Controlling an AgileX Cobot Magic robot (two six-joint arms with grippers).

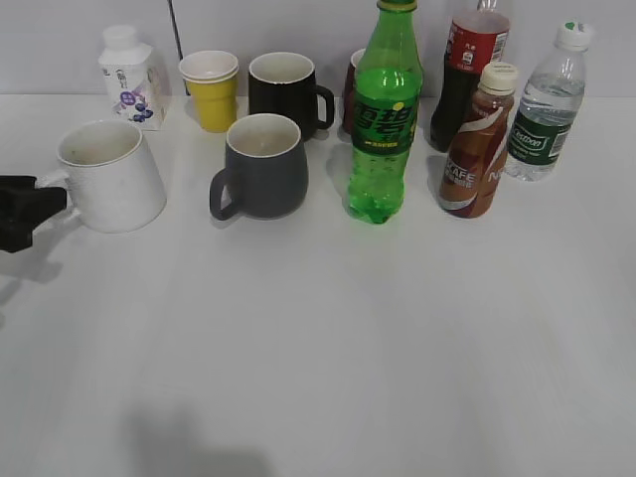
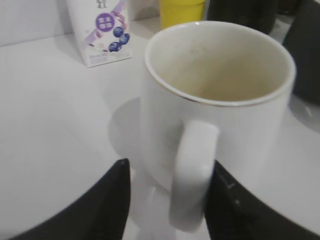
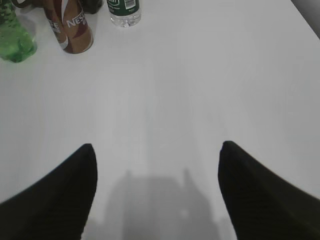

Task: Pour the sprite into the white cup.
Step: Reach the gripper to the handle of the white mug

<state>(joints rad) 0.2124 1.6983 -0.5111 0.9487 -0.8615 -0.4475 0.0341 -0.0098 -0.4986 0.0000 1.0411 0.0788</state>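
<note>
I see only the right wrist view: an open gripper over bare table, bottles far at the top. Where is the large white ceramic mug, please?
Observer: The large white ceramic mug stands at the table's left, in front of the small white bottle with purple print.
Operator: Is the left gripper near it?
Observer: Yes. The left gripper has its fingers on both sides of the mug's handle.
Operator: Is the tall green plastic bottle opened?
Observer: No, the tall green plastic bottle has its green cap on and stands upright right of the grey mug.
</note>
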